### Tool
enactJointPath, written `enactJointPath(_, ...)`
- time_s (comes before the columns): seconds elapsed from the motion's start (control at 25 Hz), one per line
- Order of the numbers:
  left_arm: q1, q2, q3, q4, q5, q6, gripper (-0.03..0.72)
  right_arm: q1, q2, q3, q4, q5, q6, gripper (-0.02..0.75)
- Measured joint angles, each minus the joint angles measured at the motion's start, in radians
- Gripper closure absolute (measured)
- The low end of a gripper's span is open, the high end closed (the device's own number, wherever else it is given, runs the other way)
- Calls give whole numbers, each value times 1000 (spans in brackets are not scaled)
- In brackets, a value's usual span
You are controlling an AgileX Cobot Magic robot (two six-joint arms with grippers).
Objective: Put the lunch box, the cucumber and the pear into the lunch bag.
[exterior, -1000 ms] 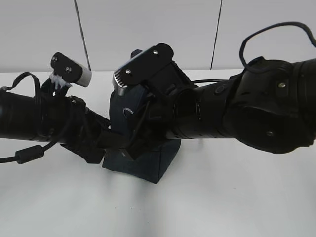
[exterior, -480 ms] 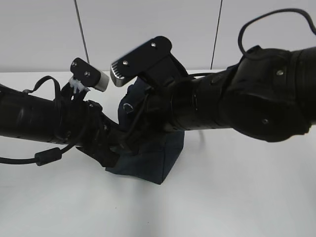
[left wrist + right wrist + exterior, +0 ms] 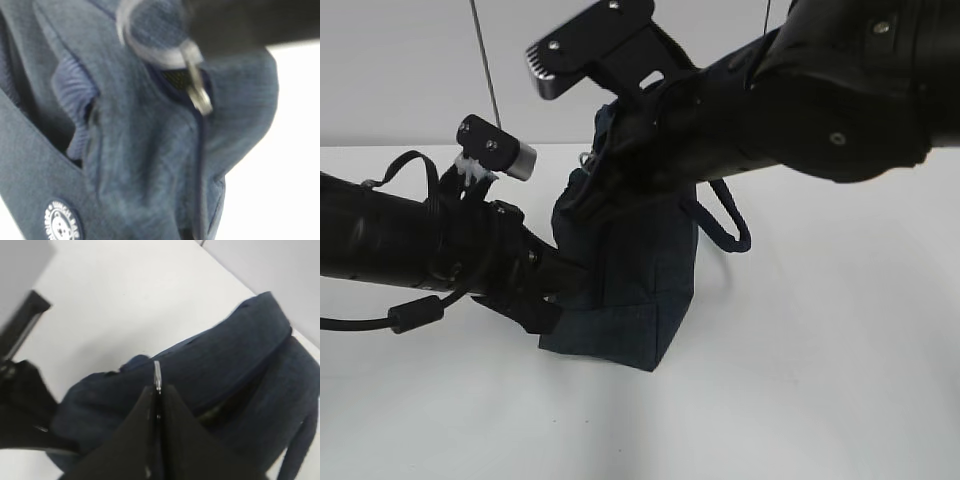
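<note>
Nearest the exterior camera, the boxy dark navy fabric lunch bag [image 3: 625, 290] stood on the white table [image 3: 800, 380], its bottom corner toward the viewer and its top pulled upward into a peak. The left arm lay low across the left side of that view, its black left gripper [image 3: 542, 290] pressed against the bag's lower left side; its fingers were closed, but whether they had hold of the fabric could not be told, since the left wrist view showed only blurred cloth. That view took in the silver ring zip pull [image 3: 196, 85] hanging at the head of the zipper line, and a round white printed badge [image 3: 62, 224] on the bag's panel (its lettering too blurred to read). Higher up, the right arm crossed from the upper right, and the black right gripper [image 3: 158, 405] had its two fingers pinched tight together on the thin silver pull [image 3: 157, 375] at the bag's top. A padded navy loop handle [image 3: 725, 222] drooped on the bag's right side, behind it the white table top.
</note>
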Motion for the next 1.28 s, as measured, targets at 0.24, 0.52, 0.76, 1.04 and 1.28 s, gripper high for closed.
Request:
enactJointPath(0.24, -1, -47, 61, -12, -1, -4, 691, -116, 35, -72, 14, -4, 32, 732)
enactJointPath(0.52, -3, -90, 122, -20, 10, -6, 691, -156, 118, -186, 14, -8, 34, 732)
enactJointPath(0.76, -3, -137, 172, -24, 20, -25, 692, -199, 258, -312, 43, -1, 34, 732)
enactJointPath(1.04, -2, -197, 210, -39, -43, -98, 692, -250, 335, -384, 144, 54, 34, 732)
enactJointPath(1.28, 56, -234, 218, -45, -158, -132, 691, -254, 329, -384, 177, 105, 34, 732)
